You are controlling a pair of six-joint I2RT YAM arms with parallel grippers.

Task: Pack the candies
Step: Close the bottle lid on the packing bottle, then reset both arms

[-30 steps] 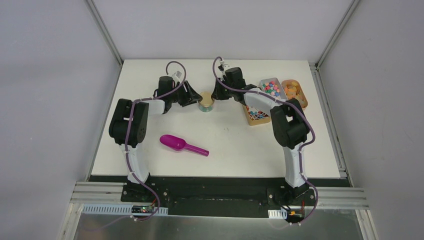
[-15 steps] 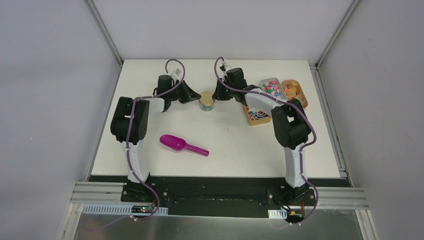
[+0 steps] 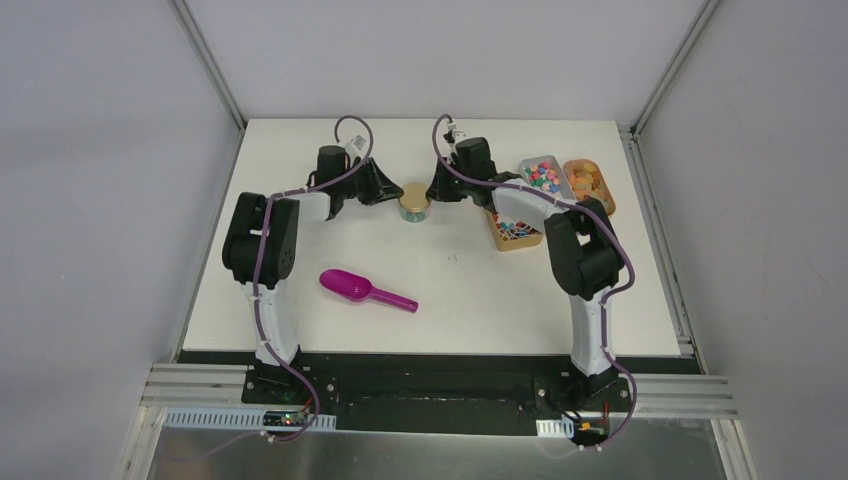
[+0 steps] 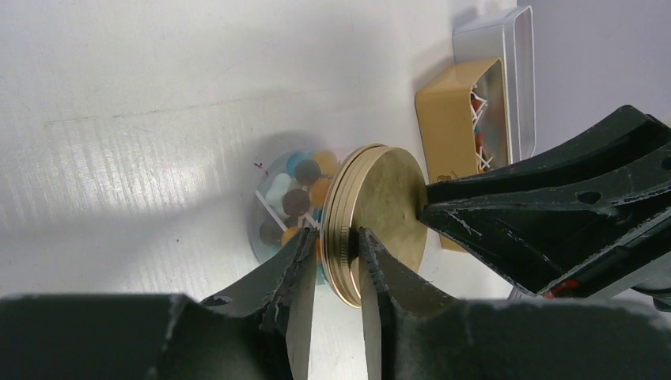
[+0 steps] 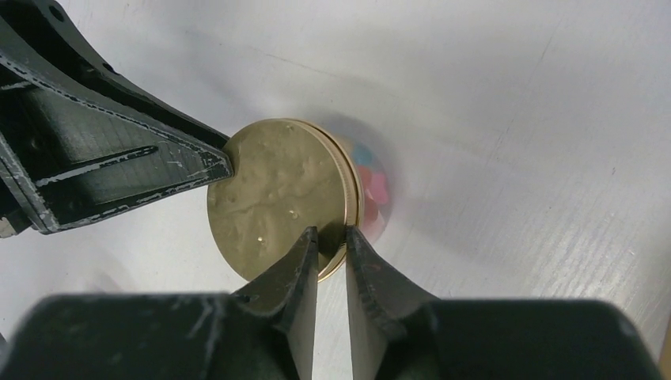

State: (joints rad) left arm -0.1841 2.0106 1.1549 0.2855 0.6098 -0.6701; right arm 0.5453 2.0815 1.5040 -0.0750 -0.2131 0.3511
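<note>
Gold metal lid [image 5: 273, 190] on top of a small glass jar [image 4: 269, 229], upright toward the far middle of the white tabletop [image 3: 450, 280], between the two arms. Left end effector [image 4: 336, 235] at the jar's left side, fingers drawn to a narrow gap with the lid's rim caught between them, one finger over the top face, the other against the glass just under the rim. Right end effector [image 5: 332, 233] opposite, at the jar's right side, likewise almost closed and pinching the edge of the same lid. In each wrist view, the other end effector's tip right at the lid's far edge. Candies [image 3: 543, 177] in at least three places, among them a heap of pink, teal, yellow and red pieces in a clear tray [image 3: 523, 163] at the far right of the tabletop, and a smaller lot showing through the glass inside the jar, under the lid. Just right of the clear tray, an orange tray [image 3: 578, 165] with orange contents. Nearer than the clear tray, partly under the right arm in the top view, a tan box [image 4: 441, 134] holding lollipops. Purple scoop [image 3: 365, 290] lying flat on the near-left part of the tabletop, bowl to the left, handle to the right, well apart from the jar and from both end effectors.
</note>
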